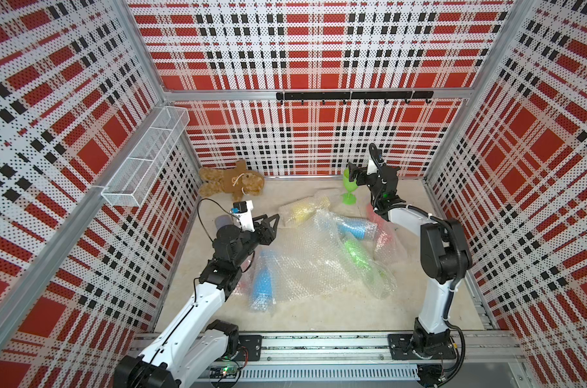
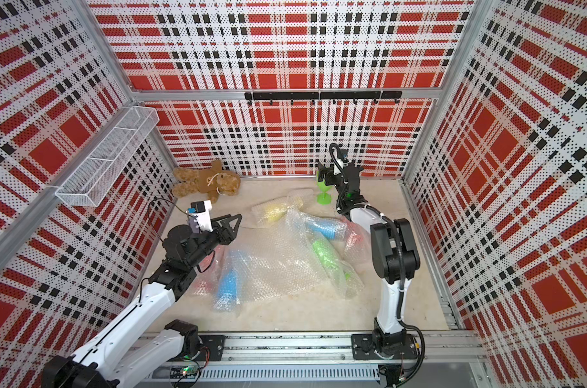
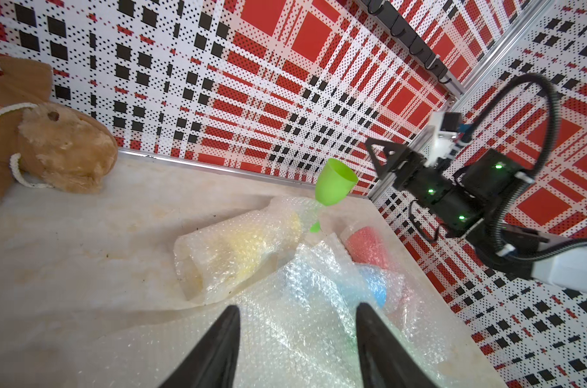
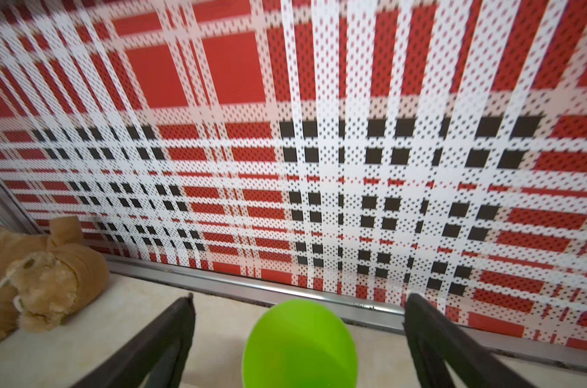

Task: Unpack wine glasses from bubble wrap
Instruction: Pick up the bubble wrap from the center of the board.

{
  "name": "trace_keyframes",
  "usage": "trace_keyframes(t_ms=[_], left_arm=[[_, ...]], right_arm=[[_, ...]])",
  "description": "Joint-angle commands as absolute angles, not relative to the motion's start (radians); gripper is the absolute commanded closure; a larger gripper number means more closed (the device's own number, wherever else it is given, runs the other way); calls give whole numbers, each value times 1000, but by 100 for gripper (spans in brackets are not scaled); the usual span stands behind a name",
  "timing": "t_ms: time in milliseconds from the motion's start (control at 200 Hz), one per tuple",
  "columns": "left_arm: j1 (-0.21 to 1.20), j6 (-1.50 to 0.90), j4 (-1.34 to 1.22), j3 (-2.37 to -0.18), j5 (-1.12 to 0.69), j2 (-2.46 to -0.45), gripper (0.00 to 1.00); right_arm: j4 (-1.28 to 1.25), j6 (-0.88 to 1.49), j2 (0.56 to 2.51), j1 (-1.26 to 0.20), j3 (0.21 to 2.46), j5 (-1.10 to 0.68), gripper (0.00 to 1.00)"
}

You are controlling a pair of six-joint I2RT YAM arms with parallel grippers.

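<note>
At the bowl of the upright green goblet (image 1: 348, 193) is the right gripper (image 1: 352, 174). The right arm rises from its base, bends at the elbow and comes to the goblet from the side, with the wrist about level. Its jaws stand wide apart, one on each side of the bowl. In the right wrist view each finger (image 4: 171, 336) has a clear gap to the bowl, so the gripper holds nothing. The goblet has no wrap on it and stands on its own foot on the table (image 1: 319, 312).

The left arm is raised and sharply bent at the elbow, its wrist about level. The left gripper (image 1: 273, 222) points toward the green goblet but is well apart from it. Its jaws are about half apart with nothing between them, and they hang over the edge of the bubble wrap (image 1: 305, 262) without a visible grip on it.

Just beside the green goblet lies the yellow goblet (image 1: 302, 210), rolled in its own sheet. Near it, further from the green goblet, a blue goblet (image 1: 354, 228), a red goblet (image 3: 366, 248) and a second green goblet (image 1: 357, 253) lie on their sides, all wrapped. Farthest from the green goblet is another blue goblet (image 1: 262, 284), also wrapped, next to the left arm. A teddy bear (image 1: 231, 183) lies well apart from the green goblet.
</note>
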State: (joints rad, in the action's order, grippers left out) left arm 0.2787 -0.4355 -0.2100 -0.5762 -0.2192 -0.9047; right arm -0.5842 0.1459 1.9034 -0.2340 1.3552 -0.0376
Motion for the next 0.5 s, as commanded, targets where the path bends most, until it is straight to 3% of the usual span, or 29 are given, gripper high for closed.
trace_keyframes(t_ms=[0, 215, 496], left_arm=[[285, -416, -191, -584, -186, -880, 42], [304, -427, -163, -601, -193, -892, 44], [328, -416, -144, -618, -204, -917, 44]], right_arm=[[-584, 194, 1740, -254, 1253, -18, 3], [-12, 253, 1472, -405, 1140, 44, 22], [536, 433, 1292, -447, 952, 47, 28]])
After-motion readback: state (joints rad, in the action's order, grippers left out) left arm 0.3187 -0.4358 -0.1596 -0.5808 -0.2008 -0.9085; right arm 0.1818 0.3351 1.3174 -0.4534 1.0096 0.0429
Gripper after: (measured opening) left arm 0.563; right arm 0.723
